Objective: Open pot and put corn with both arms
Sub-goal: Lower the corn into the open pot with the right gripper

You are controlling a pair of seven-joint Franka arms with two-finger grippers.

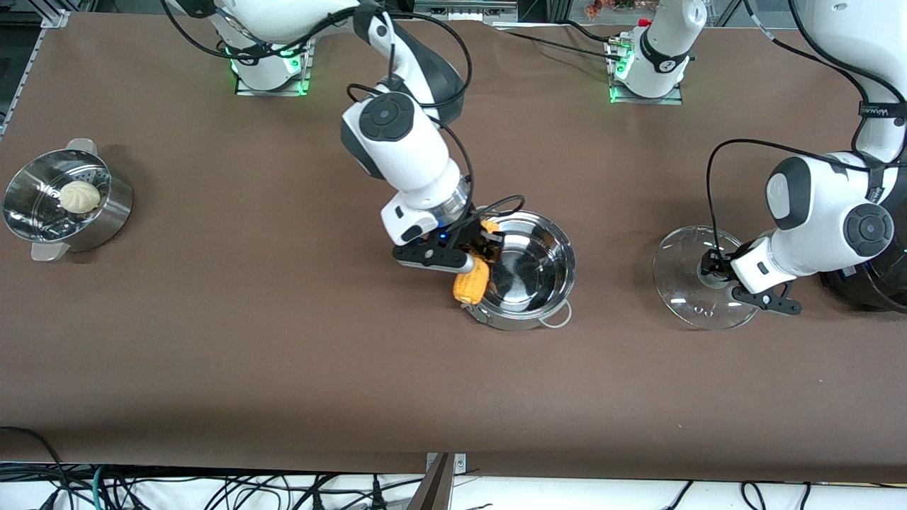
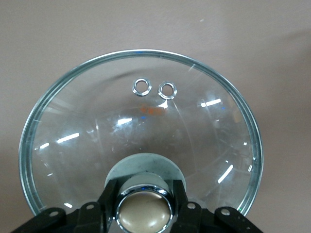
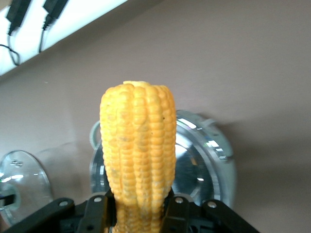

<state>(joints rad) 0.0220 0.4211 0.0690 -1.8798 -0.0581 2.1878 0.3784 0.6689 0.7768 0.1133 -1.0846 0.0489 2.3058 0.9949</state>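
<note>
The steel pot [image 1: 528, 273] stands open in the middle of the table, with nothing inside. My right gripper [image 1: 480, 256] is shut on the yellow corn [image 1: 472, 281] and holds it over the pot's rim. In the right wrist view the corn [image 3: 137, 150] stands between the fingers, with the pot [image 3: 204, 165] below it. My left gripper [image 1: 711, 268] is shut on the tan knob [image 2: 144, 212] of the glass lid [image 1: 698, 280], which hangs over the table toward the left arm's end.
A perforated steel steamer [image 1: 67, 205] with a white bun [image 1: 79, 196] stands at the right arm's end of the table. A black rounded cooker [image 1: 868, 283] sits at the left arm's end, beside the lid.
</note>
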